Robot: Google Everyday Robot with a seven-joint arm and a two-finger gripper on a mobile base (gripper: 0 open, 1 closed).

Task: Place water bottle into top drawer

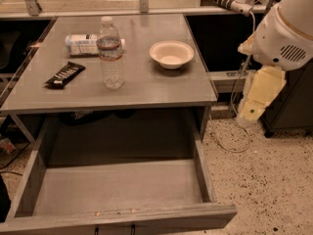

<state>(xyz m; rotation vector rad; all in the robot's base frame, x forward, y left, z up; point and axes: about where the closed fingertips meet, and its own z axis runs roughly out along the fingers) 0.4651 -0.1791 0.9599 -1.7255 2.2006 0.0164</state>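
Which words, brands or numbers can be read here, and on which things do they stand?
None can be read.
water bottle: red label band, print too blurred.
lying bottle: white-and-blue label, too blurred.
black wrapper: white lettering, too blurred.
hand, right of the table: no text seen.

Water bottle [112,58] clear ribbed plastic; top drawer [122,189] matt wood; pincer [247,112] cream plastic, right of table [161,86].
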